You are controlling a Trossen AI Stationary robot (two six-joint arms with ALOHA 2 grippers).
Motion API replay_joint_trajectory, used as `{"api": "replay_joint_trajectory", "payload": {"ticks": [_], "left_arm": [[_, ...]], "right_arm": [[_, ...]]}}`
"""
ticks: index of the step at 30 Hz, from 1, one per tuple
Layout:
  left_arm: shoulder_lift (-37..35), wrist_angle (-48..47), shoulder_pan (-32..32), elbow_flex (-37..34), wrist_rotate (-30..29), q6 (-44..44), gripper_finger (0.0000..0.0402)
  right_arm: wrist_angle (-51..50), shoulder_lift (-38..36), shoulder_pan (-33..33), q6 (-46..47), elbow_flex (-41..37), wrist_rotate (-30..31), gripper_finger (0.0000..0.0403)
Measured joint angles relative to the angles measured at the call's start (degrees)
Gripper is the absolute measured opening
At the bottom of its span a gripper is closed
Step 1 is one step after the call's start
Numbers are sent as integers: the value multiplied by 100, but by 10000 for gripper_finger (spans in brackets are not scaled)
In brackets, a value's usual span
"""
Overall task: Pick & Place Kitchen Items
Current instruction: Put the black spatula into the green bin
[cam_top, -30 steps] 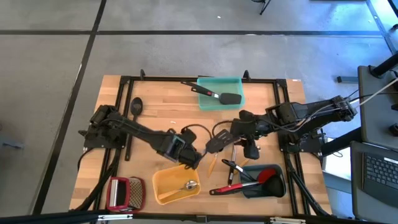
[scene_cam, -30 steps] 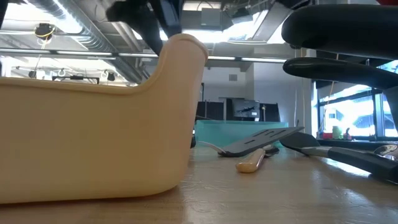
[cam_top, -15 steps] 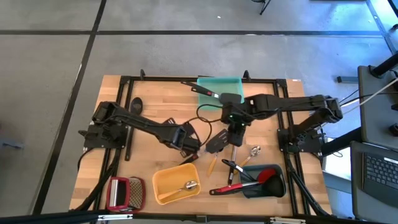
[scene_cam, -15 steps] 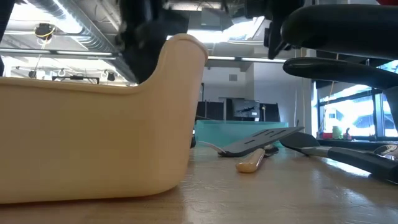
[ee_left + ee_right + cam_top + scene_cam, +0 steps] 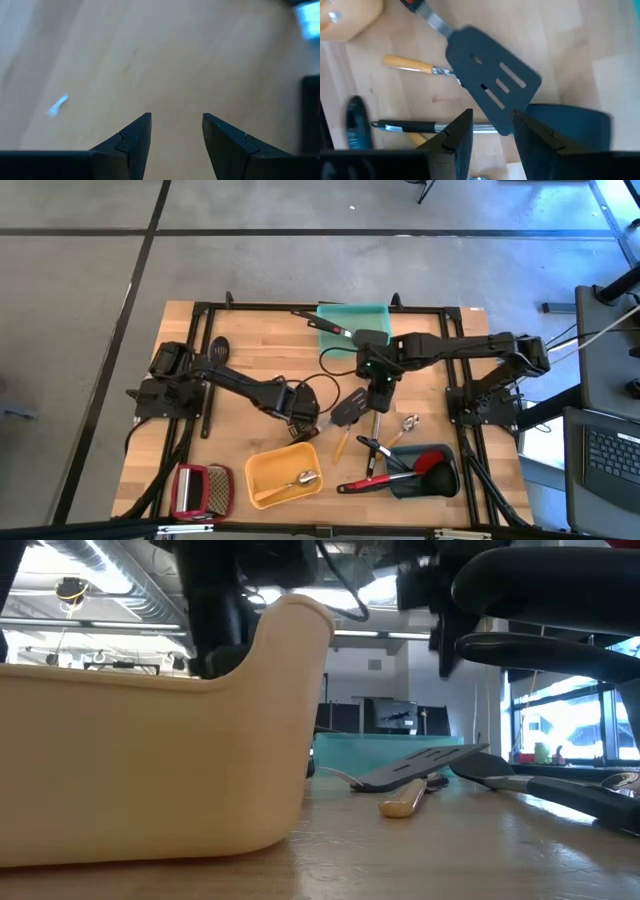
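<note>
Several kitchen items lie mid-table: a black slotted turner (image 5: 347,410) (image 5: 492,85), a wood-handled tool (image 5: 412,65) and a black-handled tool (image 5: 420,126). My right gripper (image 5: 378,394) (image 5: 492,114) hangs open above the turner's head, pointing steeply down and clear of it. Left of the turner, my left gripper (image 5: 300,420) (image 5: 175,117) is open over bare wood with nothing between its fingers. A metal spoon (image 5: 305,478) lies in the yellow tray (image 5: 262,470). A black spatula (image 5: 368,338) rests in the teal tray (image 5: 345,315).
The grey-blue tray (image 5: 447,476) at the near right holds a red spoon (image 5: 432,459) and dark utensils. A red-framed grater (image 5: 200,490) lies at the near left, and a black spoon (image 5: 218,350) at the far left. In the low view the yellow tray's wall (image 5: 150,770) fills the left.
Both grippers have sunk toward the table and rolled at the wrist. My right gripper has shifted a little toward the table's left and far side, near the slotted turner. My left gripper has shifted a little over the wood. No object has moved.
</note>
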Motion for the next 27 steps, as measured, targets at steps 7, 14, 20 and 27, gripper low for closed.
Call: {"api": "replay_joint_trajectory", "payload": {"ticks": [7,14,20,27], "left_arm": [[0,990,174,2,599,418,171],[0,1048,188,1,540,643,171],[0,1030,196,1,578,712,171],[0,1021,235,2,764,733,171]], "right_arm": [[913,2,-261,-24,-985,-240,140],[1773,71,-221,336,-1432,-198,140],[1988,393,-130,615,-1485,-191,140],[2357,1009,-15,865,-1483,-188,140]]}}
